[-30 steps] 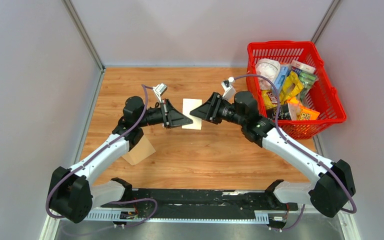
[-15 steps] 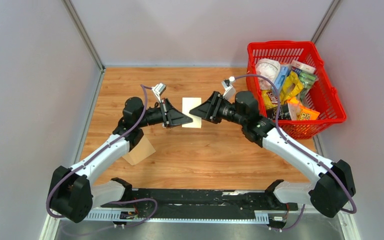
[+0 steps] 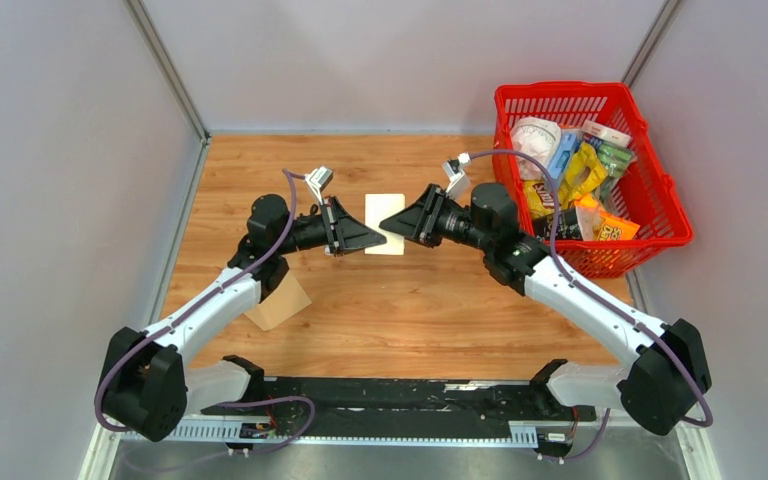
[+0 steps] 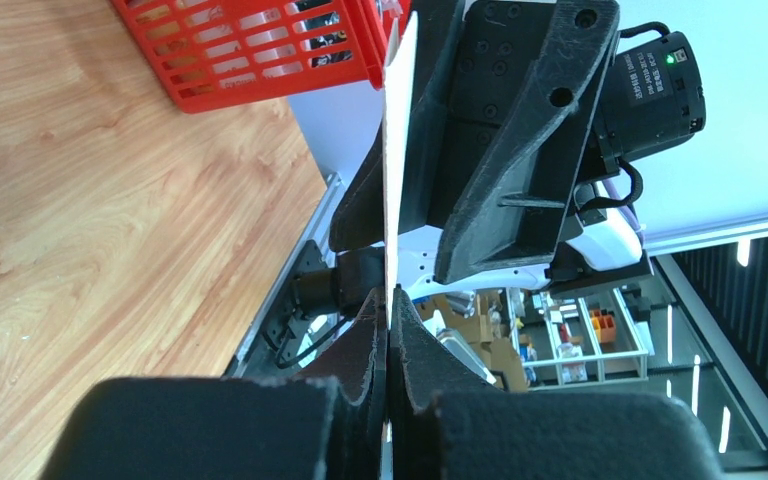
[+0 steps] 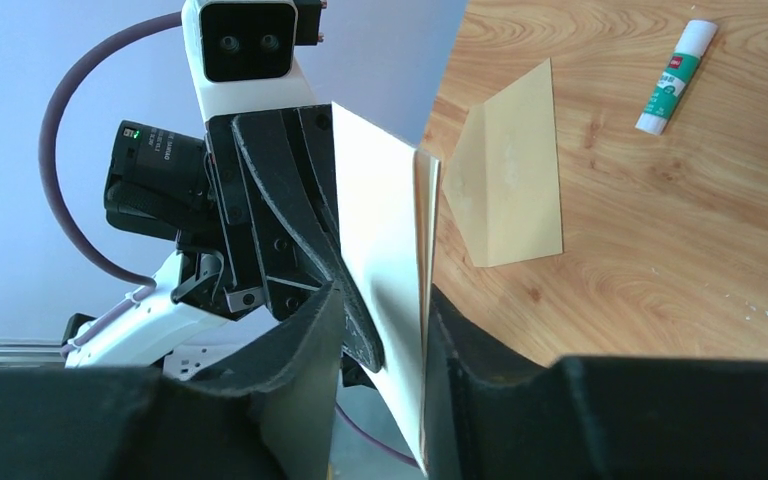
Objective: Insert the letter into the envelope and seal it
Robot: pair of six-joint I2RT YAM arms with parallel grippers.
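Note:
The letter [image 3: 384, 226], a pale folded sheet, hangs in the air over the middle of the table. My left gripper [image 3: 376, 241] is shut on its left edge, and in the left wrist view the sheet [image 4: 397, 150] rises edge-on from the pinched jaws [image 4: 388, 300]. My right gripper [image 3: 386, 222] straddles the opposite edge. Its jaws are open: the letter [image 5: 380, 230] lies against one finger [image 5: 440, 330], with a gap to the other. The tan envelope [image 3: 278, 300] lies flat on the table under my left arm, and it shows again in the right wrist view [image 5: 508, 190].
A red basket [image 3: 560, 90] full of snack packets stands at the back right, close behind my right arm. A green-and-white glue stick [image 5: 675, 78] lies on the wood beyond the envelope. Grey walls enclose the table on three sides.
The right gripper has shifted slightly against the letter's right edge. The left gripper and the letter have stayed in place.

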